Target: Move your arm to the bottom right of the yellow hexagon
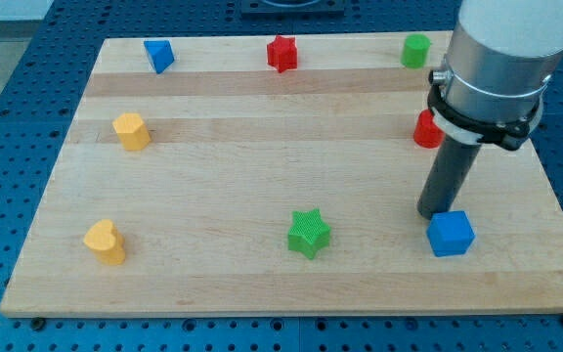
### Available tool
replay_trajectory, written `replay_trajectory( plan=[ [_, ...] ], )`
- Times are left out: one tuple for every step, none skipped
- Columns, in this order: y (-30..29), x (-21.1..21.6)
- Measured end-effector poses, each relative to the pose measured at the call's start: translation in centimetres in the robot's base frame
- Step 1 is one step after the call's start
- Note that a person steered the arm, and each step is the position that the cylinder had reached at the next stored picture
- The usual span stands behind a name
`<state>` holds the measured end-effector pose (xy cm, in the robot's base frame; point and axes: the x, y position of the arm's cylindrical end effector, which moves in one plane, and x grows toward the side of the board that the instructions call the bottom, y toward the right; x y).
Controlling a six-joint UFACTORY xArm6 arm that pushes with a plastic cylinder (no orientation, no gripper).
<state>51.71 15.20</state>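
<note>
Our tip (432,213) rests on the pale wooden worktop (262,166), touching or just beside the blue plastic cube (451,233), at the view's right. No pincer on this rig. Target, the yellow hexagon block (132,130), sits well apart at upper left; long traverse needed.
</note>
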Motion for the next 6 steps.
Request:
replay_trajectory(
  plan=[
    [-0.1,0.0],
    [-1.2,0.0],
    [-4.1,-0.3],
    [-8.1,-1.3],
    [-13.1,-2.0],
    [-19.1,-2.3]
  ],
)
